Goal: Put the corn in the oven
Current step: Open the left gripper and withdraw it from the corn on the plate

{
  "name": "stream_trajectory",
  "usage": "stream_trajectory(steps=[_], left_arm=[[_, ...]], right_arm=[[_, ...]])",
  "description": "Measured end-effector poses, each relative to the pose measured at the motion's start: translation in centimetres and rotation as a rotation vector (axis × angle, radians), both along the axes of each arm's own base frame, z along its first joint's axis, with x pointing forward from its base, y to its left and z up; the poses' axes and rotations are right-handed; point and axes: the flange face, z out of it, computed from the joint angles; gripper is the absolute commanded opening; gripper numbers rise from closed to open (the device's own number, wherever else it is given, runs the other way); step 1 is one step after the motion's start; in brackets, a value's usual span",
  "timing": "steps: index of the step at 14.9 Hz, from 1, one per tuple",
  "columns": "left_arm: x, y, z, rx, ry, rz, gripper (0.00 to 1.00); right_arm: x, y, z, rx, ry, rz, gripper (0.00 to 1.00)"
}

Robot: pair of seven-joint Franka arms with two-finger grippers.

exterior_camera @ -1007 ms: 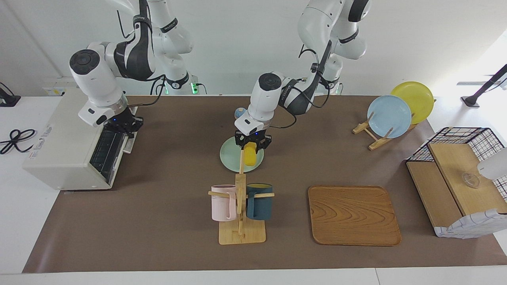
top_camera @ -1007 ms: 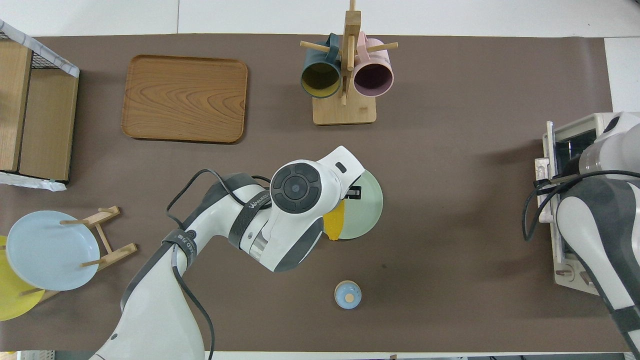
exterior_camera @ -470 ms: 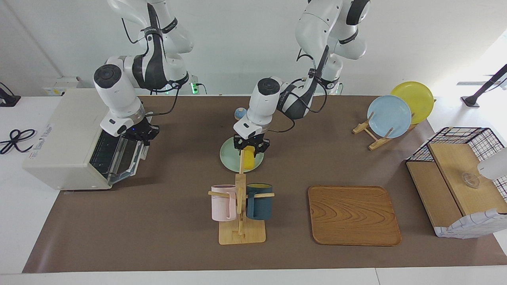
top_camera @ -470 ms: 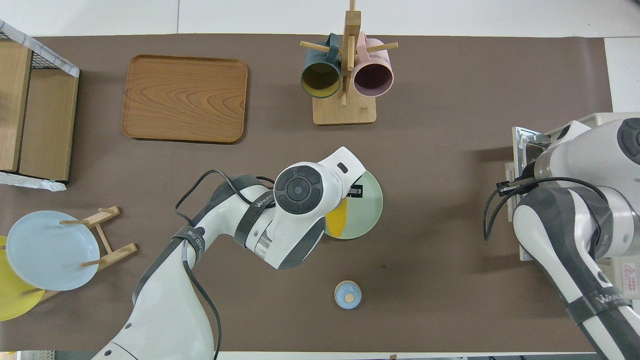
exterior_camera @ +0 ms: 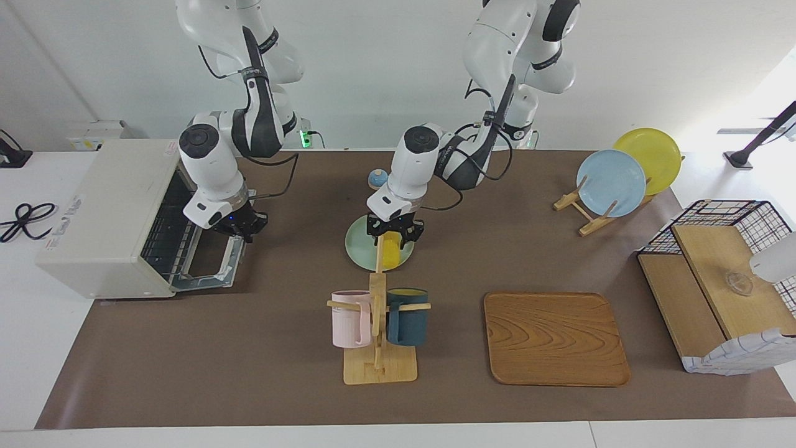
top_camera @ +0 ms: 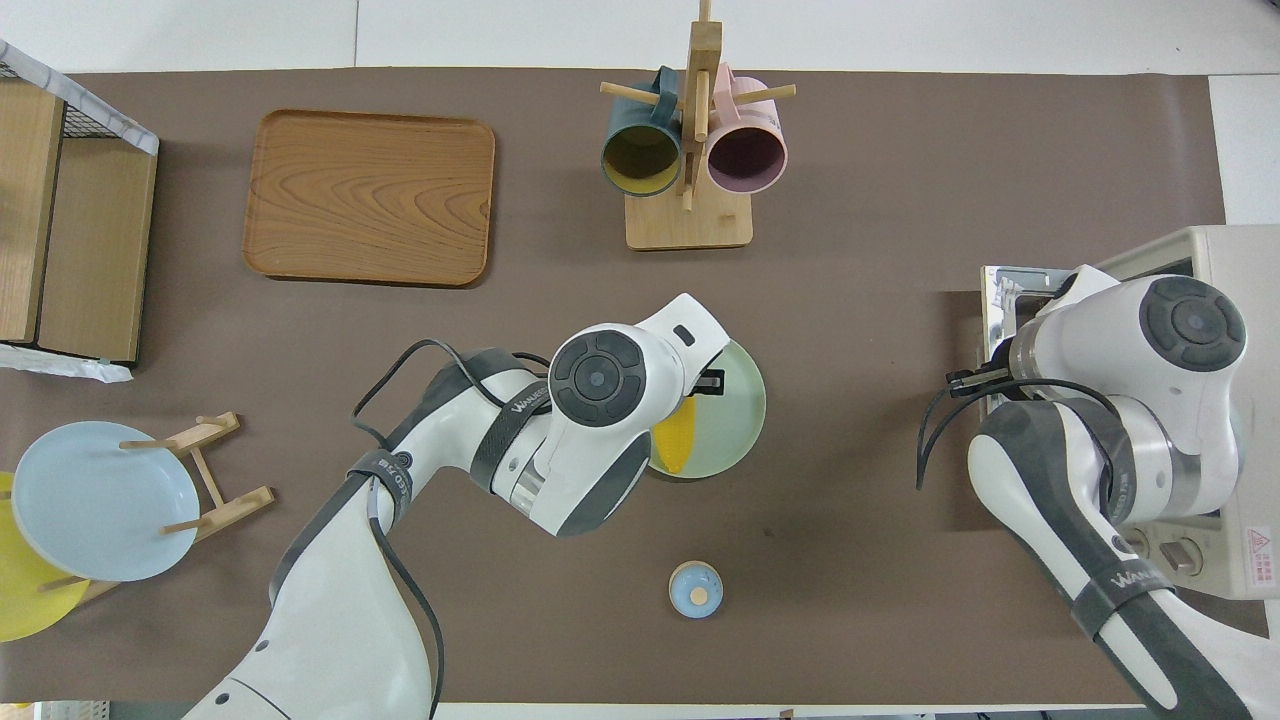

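Landmark: the green plate (exterior_camera: 359, 246) mid-tabletop.

Nearest the robots, a small blue knob-topped lid or pot (top_camera: 695, 588) sits just robot-side of the plate, unused.

On the plate lies the corn (top_camera: 673, 448), resting flat. The left gripper (exterior_camera: 394, 228) is low over it, jaws straddling the cob's end; whether they are loose or pinching I cannot tell. The plate keeps the cob from rolling, so picking it end-on or letting go of it here would both make sense; whether this is the grasp step or the release step I cannot tell either.

Toward the right arm's end from the plate, the oven (exterior_camera: 102, 214) has its door (exterior_camera: 211, 267) dropped flat open, rack showing. The right gripper (exterior_camera: 239, 227) is at the door's handle edge, jaws together, seemingly on the handle bar to hold the door down so the cavity is clear for loading.

Farther than the plate: mug rack (exterior_camera: 378, 330) with a pink and a dark blue mug, and a wooden tray (exterior_camera: 555, 339).

Writing: grey lettering on the oven top and a red-and-white sticker by its knobs, both unreadable; a name on the arm links, too small to be sure of.
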Motion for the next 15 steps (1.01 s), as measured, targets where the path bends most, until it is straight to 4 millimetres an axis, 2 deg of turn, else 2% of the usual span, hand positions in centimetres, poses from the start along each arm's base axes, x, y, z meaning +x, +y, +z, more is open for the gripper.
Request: stream_trajectory(steps=[3, 5, 7, 9, 11, 13, 15], left_arm=[[0.7, 0.7, 0.4, 0.003, -0.003, 0.015, 1.00], [2.1, 2.4, 2.3, 0.009, 0.002, 0.039, 1.00], [4.0, 5.8, 6.0, 0.025, 0.015, 0.060, 1.00], [5.9, 10.2, 10.6, 0.047, 0.037, 0.072, 1.00], [7.2, 14.2, 14.3, 0.063, 0.056, 0.081, 1.00], [7.9, 17.3, 16.4, 0.072, 0.062, 0.079, 1.00], [8.5, 20.2, 17.8, 0.078, 0.063, 0.071, 1.00]], right_arm=[[0.1, 0.1, -0.4, 0.001, 0.002, -0.003, 0.00], [0.1, 0.1, -0.4, 0.001, 0.002, -0.004, 0.00], [0.1, 0.1, -0.4, 0.016, 0.002, -0.025, 0.00], [0.1, 0.2, -0.4, 0.033, 0.002, -0.039, 0.00], [0.0, 1.3, -0.4, 0.045, 0.003, -0.031, 0.00], [-0.1, 2.7, -0.4, 0.075, 0.006, -0.035, 0.00], [-0.3, 5.8, -0.1, 0.117, 0.007, -0.048, 0.00]])
